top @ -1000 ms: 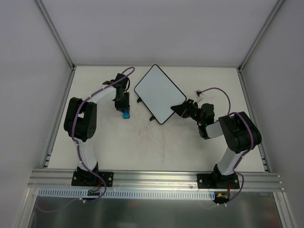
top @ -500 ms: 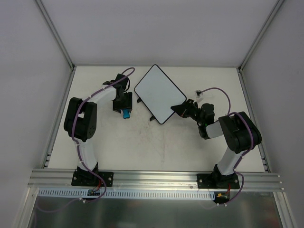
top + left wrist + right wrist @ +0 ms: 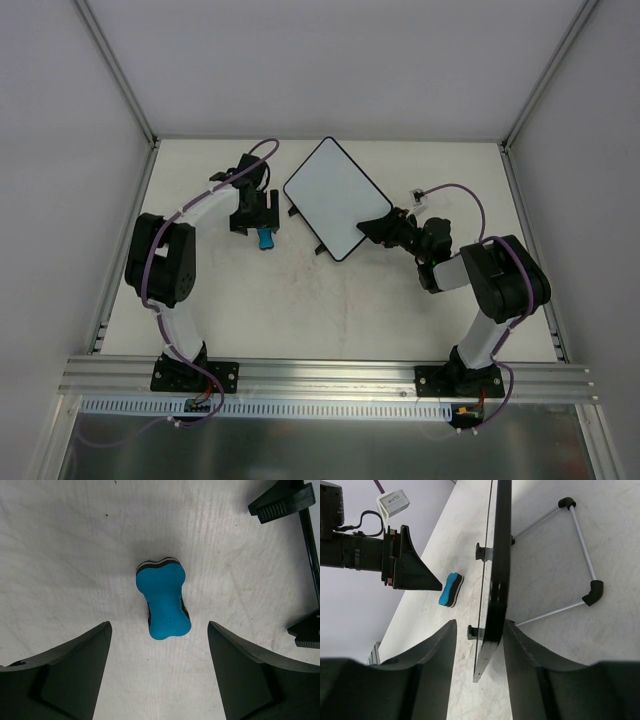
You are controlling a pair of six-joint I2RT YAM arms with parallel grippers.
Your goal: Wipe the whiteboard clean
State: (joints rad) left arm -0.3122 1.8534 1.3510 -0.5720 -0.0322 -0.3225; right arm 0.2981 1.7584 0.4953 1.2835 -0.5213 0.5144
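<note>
Right claw [image 3: 479,645] open around whiteboard [image 3: 499,555] edge, board standing between fingers

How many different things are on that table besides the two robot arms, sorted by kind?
Whiteboards: 1, the whiteboard, its edge between the right gripper's open fingers
Erasers: 1, the blue eraser, lying on the table below the open left gripper
Wire stands: 1, the wire stand behind the board
Total: 3

The scuffed off-white table [image 3: 300,310] carries three things — a blue eraser [image 3: 163,599], the propped whiteboard [image 3: 335,195] and the wire stand behind it.
</note>
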